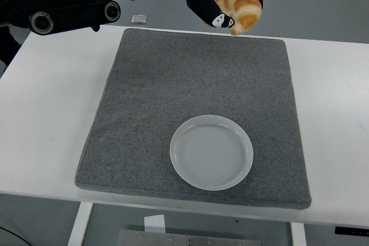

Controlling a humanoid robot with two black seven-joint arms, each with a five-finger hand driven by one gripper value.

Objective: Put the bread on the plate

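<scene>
Across the table (pixel 52 113) lies a grey mat (pixel 190 84) that covers most of its middle, far edge to near edge. On the mat, toward its near edge and a little right of centre, sits the empty plate (pixel 211 152). Beyond the table's far edge, near the mat's far left corner, a small square object (pixel 138 18) lies on the floor; what it is cannot be told.

Above the mat's far edge, right of its middle, the left hand (pixel 222 1) holds the bread (pixel 240 6) in the air, fingers (pixel 214 15) curled around it from the left and the right. The bread's lower end sticks out past the fingers, unsupported. The right hand is not in view.

Bread and plate are well apart, so the carry toward the near edge is still to be done. The grip looks partial, and I judge the loaf could slip or rotate out during the move and land on the mat. Releasing from too high could make it bounce or roll off the shallow plate. Lowering off-centre could catch the rim, tipping or shoving the light plate toward the mat's near edge.
</scene>
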